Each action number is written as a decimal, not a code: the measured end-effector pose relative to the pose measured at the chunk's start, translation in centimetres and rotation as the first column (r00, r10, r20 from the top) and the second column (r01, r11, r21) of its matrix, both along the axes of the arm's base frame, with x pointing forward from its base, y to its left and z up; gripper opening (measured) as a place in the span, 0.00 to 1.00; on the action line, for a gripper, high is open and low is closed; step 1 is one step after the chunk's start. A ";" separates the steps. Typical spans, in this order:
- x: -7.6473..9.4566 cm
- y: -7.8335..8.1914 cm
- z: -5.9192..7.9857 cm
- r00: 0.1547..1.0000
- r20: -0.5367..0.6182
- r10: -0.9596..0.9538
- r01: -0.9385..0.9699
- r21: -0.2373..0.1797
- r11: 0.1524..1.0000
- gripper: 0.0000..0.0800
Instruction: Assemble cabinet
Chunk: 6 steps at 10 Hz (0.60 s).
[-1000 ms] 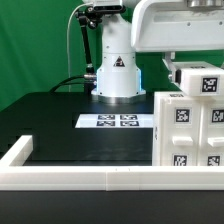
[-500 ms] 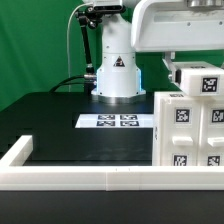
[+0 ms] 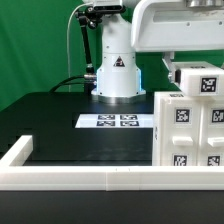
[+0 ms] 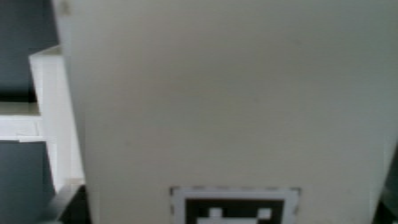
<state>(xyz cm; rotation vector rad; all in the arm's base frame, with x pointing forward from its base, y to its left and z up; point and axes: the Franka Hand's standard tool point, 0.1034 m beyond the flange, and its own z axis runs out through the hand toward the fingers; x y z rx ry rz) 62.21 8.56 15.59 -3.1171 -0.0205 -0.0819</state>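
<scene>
The cabinet (image 3: 188,135) is a white box with several black-and-white tags, standing at the exterior view's right behind the front rail. A small white tagged block (image 3: 200,80) sits at its top, touching or just above it. My gripper (image 3: 186,63) hangs from the white hand and holds that block between its fingers. In the wrist view a plain white face (image 4: 231,100) with one tag (image 4: 240,206) fills almost the whole picture, and the fingertips show at the bottom corners.
The marker board (image 3: 115,121) lies on the black table in front of the robot base (image 3: 116,75). A long white rail (image 3: 90,177) edges the table's front and turns back at the exterior view's left. A strip of rail (image 4: 22,128) shows in the wrist view.
</scene>
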 end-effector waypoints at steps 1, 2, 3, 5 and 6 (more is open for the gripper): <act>0.0 -0.1 0.0 0.995 -0.003 -0.101 0.101 0.005 0.995 0.71; 0.0 -0.1 0.0 0.985 -0.005 -0.173 0.173 0.008 0.985 0.71; 0.0 -0.1 0.0 0.967 -0.005 -0.255 0.255 0.013 0.967 0.71; 0.0 0.2 0.2 0.889 0.003 -0.457 0.457 0.033 0.889 0.71; 0.1 0.3 0.3 0.839 0.006 -0.544 0.543 0.045 0.838 0.71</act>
